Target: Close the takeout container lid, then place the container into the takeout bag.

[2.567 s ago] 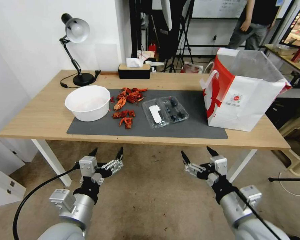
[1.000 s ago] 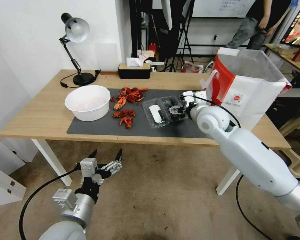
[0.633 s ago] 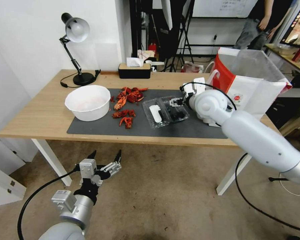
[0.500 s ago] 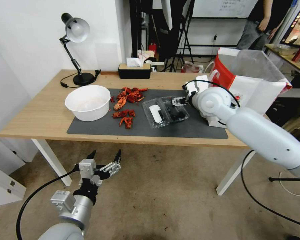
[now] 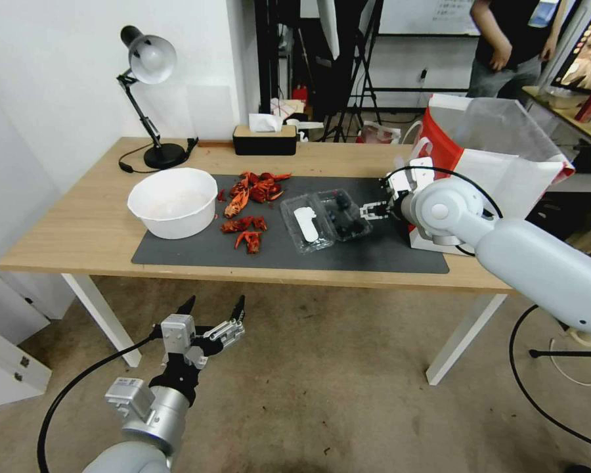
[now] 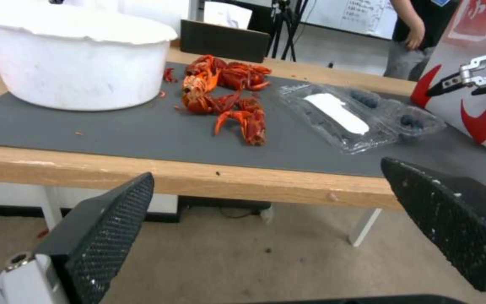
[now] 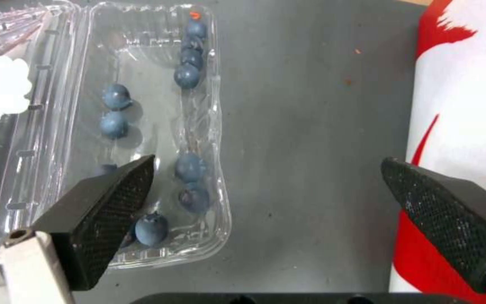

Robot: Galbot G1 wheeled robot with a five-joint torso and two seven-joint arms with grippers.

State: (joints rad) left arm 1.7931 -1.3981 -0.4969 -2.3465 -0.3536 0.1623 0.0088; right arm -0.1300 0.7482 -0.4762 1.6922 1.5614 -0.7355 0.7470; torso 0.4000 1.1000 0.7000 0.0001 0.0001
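1. I have the right end effector at centre right of the head frame, above the grey mat, fingers spread wide and holding nothing.
2. It sits between the takeout container and the takeout bag, just beside the container's right edge; I can't tell whether it touches.
3. In the right wrist frame one finger overlaps the container's near corner, the other is in front of the bag's red and white side.
4. The container lies open and flat at the middle of the mat, blueberries loose in its tray.
5. The lid is folded out flat to the left of the tray, white label facing up.
6. The bag stands upright at the right end of the bench, mouth open, partly on the mat.
7. My left end effector is parked low at lower left of the head frame, below the bench edge, fingers wide and empty.
8. White bowl at mat's left end; red crayfish shells between bowl and container.
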